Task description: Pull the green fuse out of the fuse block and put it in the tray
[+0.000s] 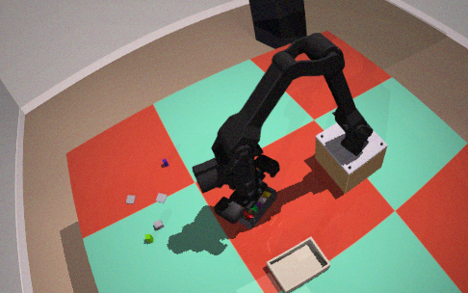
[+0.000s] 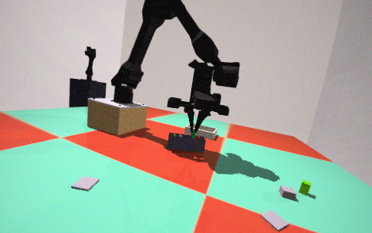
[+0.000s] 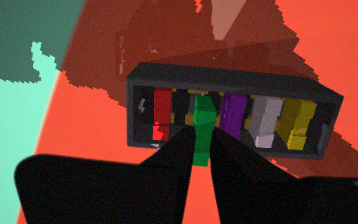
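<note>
Lime-green small cube: on a teal floor square at 8 o'clock of the block in the top view, well apart from it; a few flat grey tiles lie near it.
Purple small cube: on a red square at 10 o'clock of the block, well apart.
Dark rectangular fuse block: on a red floor square, under the arm's shadow; its open top faces the wrist camera.
Red upright fuse: leftmost coloured fuse in the row, seated in its slot.
Green upright fuse: 2nd in the row, between the red one and the purple one; it stands higher than its neighbours, its top part raised above the block's rim, its lower end hidden by the fingers.
Black parallel-jaw gripper: points straight down over the block; its 2 fingers are clamped on the green fuse from either side, close together.
Purple upright fuse: at 3 o'clock of the green one, just beside it, seated.
Grey upright fuse: next along, seated.
Yellow upright fuse: last on the right, seated.
Shallow beige open tray: on the floor at 5 o'clock of the block in the top view, apart from it.
Tan box pedestal with white top: at 2 o'clock of the block, carrying the arm's base.
</note>
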